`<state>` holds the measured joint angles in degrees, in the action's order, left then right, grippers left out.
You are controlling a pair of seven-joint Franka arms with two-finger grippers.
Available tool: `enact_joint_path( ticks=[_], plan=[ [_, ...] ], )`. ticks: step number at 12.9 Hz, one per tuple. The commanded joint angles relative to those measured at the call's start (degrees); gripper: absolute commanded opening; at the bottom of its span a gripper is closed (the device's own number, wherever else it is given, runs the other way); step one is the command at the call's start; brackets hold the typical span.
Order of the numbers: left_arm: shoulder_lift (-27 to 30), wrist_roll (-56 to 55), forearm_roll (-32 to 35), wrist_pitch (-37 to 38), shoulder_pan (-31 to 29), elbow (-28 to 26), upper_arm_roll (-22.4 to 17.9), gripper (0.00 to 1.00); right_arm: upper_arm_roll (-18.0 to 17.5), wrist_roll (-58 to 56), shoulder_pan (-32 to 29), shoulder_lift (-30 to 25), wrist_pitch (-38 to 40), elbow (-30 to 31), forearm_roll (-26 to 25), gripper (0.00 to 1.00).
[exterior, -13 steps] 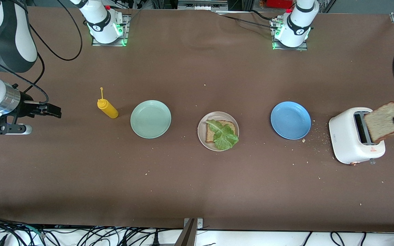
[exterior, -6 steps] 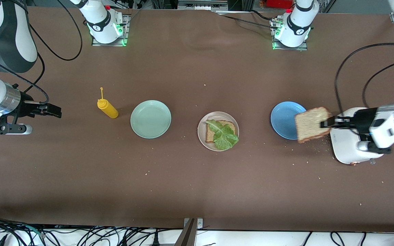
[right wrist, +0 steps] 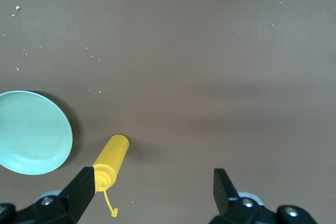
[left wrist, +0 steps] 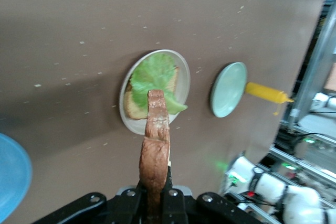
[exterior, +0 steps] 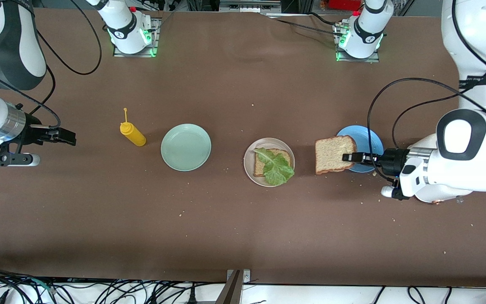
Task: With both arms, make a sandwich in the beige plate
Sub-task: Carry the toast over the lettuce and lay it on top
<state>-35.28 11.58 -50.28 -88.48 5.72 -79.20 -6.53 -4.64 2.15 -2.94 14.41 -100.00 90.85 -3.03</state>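
Lettuce-topped toast [exterior: 273,165] on beige plate [exterior: 249,162]

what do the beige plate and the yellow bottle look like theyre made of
Beige plate: likely plastic or melamine, matte; its colour is even, with a soft dull sheen and a thin rim. Yellow bottle: probably soft squeeze plastic, smooth and opaque, with a thin moulded nozzle.

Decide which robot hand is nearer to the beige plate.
Left. The left hand, holding a toast slice, is over the blue plate's edge beside the beige plate; the right hand waits past the mustard bottle.
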Motion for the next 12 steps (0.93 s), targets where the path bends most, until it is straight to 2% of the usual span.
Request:
enact_joint_path(
  ticks=[1, 2, 3, 4, 12],
  plan=[
    [-1.81, 0.9, -6.74, 0.85, -0.35, 0.9, -0.5, 0.0, -0.72, 0.4, -0.76, -1.14, 0.15, 1.26, -0.04, 1.0],
    [-2.68, 3.25, -7.19, 0.85, -0.18, 0.81, -0.5, 0.0, -0.72, 0.4, -0.76, -1.14, 0.15, 1.26, -0.04, 1.0],
    [-4.17, 10.06, -8.24, 0.94, -0.09, -0.06, -0.41, 0.0, -0.72, 0.4, -0.76, -1.05, 0.15, 1.26, 0.04, 1.0],
    [-4.79, 14.48, -12.17, 0.85, -0.09, -2.77, 0.2, 0.0, -0.72, 0.32, -0.76, -1.05, 0.15, 1.26, -0.04, 1.0],
    [-6.99, 17.16, -18.36, 0.42, 2.27, -7.01, 1.87, 0.0, -0.72, 0.31, -0.76, -1.05, 0.15, 1.26, -0.04, 1.0]
  ],
)
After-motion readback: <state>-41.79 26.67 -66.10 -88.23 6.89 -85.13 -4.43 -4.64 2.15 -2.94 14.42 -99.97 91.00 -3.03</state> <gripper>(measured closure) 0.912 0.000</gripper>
